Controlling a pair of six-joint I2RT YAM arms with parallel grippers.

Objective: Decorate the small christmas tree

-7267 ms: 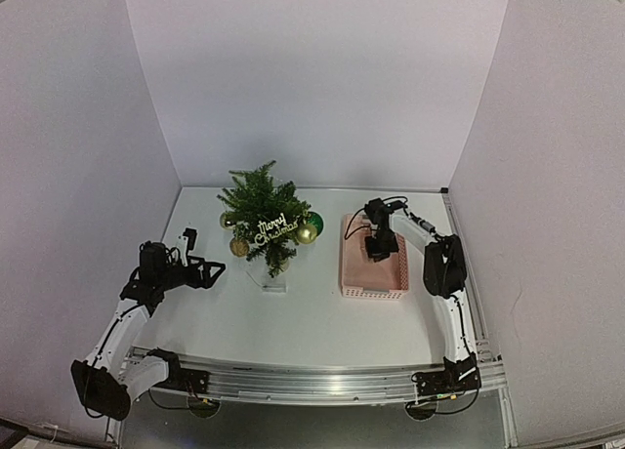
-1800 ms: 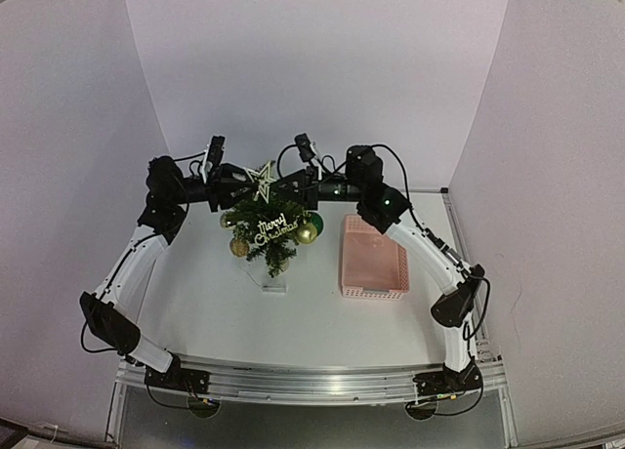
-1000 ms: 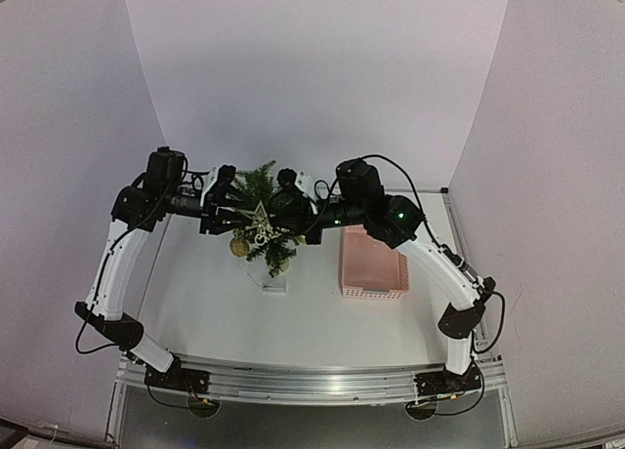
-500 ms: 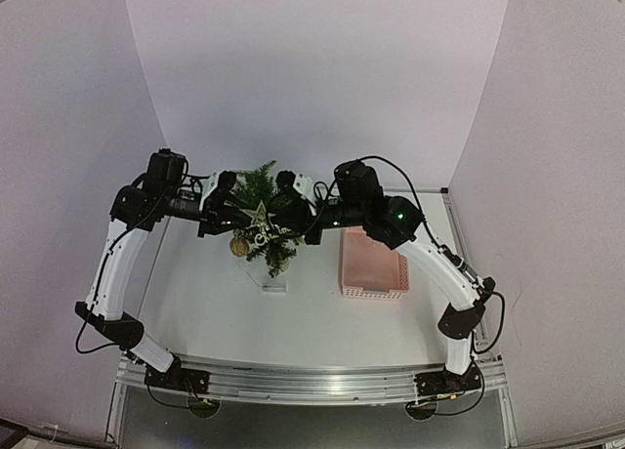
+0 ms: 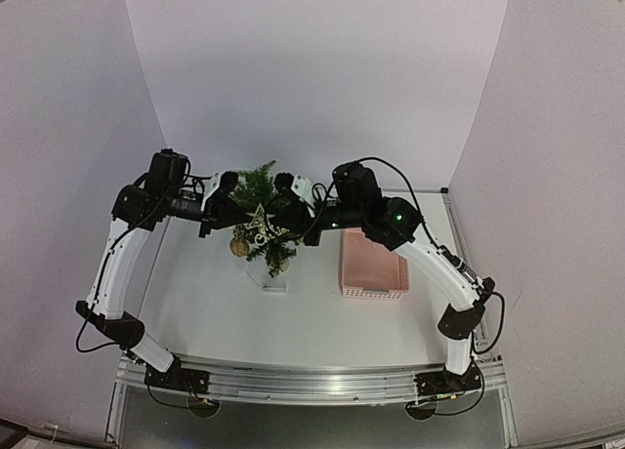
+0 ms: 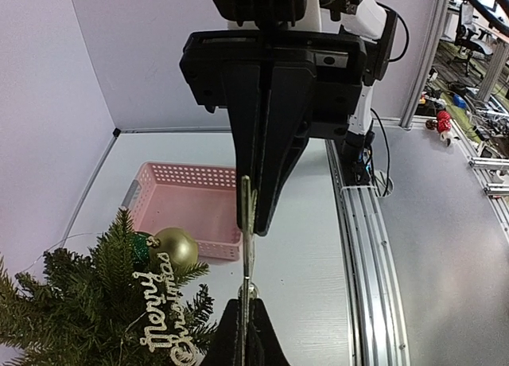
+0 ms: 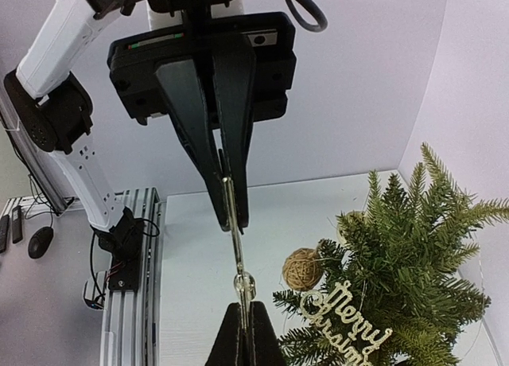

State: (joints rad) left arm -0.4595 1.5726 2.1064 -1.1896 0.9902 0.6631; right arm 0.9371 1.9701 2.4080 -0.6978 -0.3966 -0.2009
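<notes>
The small christmas tree (image 5: 262, 197) stands at the back of the table, its branches also in the left wrist view (image 6: 79, 302) and the right wrist view (image 7: 413, 255). A flat gold star (image 5: 259, 218) hangs in front of its top, edge-on to both wrist cameras (image 6: 247, 223) (image 7: 234, 231). My left gripper (image 5: 239, 215) (image 6: 246, 302) is shut on one point of the star. My right gripper (image 5: 283, 213) (image 7: 245, 306) is shut on the opposite point. The two grippers face each other.
A pink basket (image 5: 374, 273) (image 6: 183, 195) sits right of the tree. On the tree hang a gold ball (image 6: 175, 249), a twine ball (image 7: 303, 268) and a glittery "Merry Christmas" sign (image 7: 346, 310). White walls enclose the table; a metal rail (image 6: 366, 247) runs along its near edge.
The left gripper's fingers have closed on the star, which the right gripper kept holding. Both arms have barely shifted since half a second ago.
</notes>
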